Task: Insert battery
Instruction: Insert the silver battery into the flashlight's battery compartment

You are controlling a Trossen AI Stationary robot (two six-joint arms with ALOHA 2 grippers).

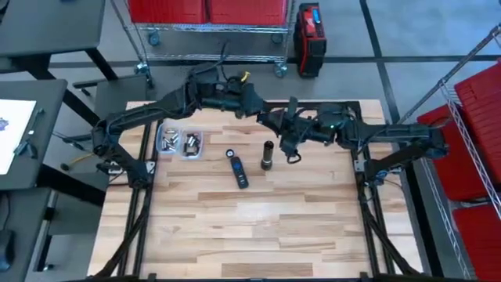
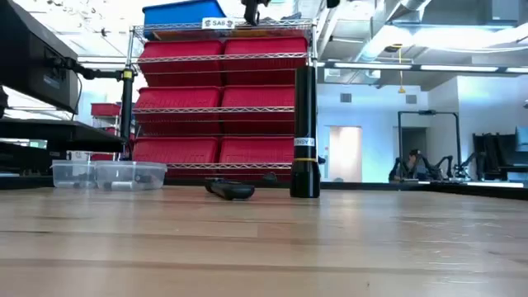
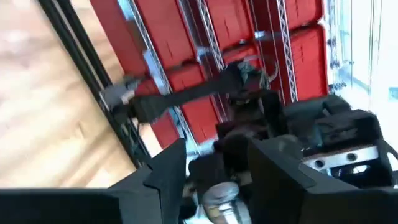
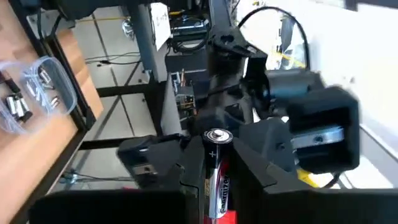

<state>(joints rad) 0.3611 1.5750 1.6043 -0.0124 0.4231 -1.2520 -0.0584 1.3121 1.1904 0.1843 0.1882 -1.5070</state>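
My right gripper (image 4: 214,190) is shut on a black and red battery (image 4: 215,167), high over the table's far middle (image 1: 272,119). My left gripper (image 3: 217,180) faces it, open. Its fingers stand on either side of the battery's silver end (image 3: 221,198) with a gap on both sides. The black flashlight body (image 1: 267,155) stands upright on its end on the table, also seen in the low view (image 2: 304,132). A black remote control (image 1: 239,172) lies flat near it, with a small round piece (image 1: 230,153) beside it. My right gripper pinches the battery's side (image 4: 214,186) between its two fingers. The battery lies along the fingers, and its silver-capped end (image 4: 216,135) sticks out past the fingertips toward the left gripper. It is lifted clear of the table.
Two clear plastic tubs (image 1: 180,142) with several loose batteries sit at the table's far left. A wire rack with red bins (image 2: 223,107) stands behind the far edge. The near half of the wooden table (image 1: 258,235) is bare wood.
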